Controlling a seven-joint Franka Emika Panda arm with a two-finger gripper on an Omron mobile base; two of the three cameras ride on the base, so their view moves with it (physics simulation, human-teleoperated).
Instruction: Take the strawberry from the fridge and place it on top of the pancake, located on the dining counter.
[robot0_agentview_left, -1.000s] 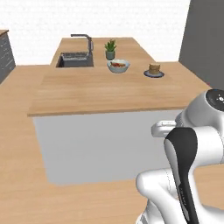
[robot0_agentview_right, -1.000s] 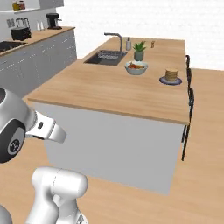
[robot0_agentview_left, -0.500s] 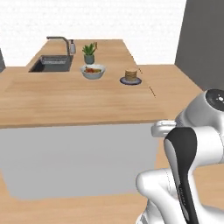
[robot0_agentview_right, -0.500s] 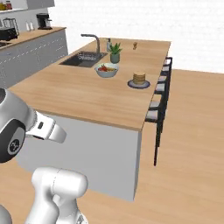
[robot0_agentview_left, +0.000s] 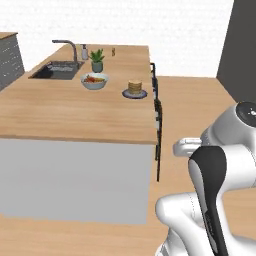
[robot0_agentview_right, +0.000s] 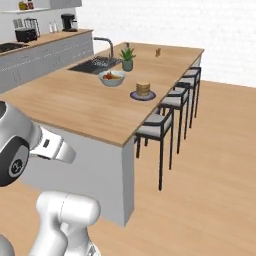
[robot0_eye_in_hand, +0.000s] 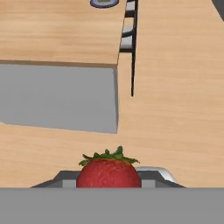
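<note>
Strawberry (robot0_eye_in_hand: 109, 173): soft, light, easily bruised; best held gently across its widest part.
Pincer (robot0_eye_in_hand: 109, 180): clamped on the strawberry.
Pancake (robot0_agentview_left: 134, 88): far off on the worktop (robot0_agentview_left: 65, 112).

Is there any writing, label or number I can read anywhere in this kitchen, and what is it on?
None can be read.
A small round mark on the robot's arm joint is too blurred to make out.
The small bottle by the faucet and the appliances on the wall counter show no readable label.
The strawberry in the tool and the pancake plate carry no text.
</note>
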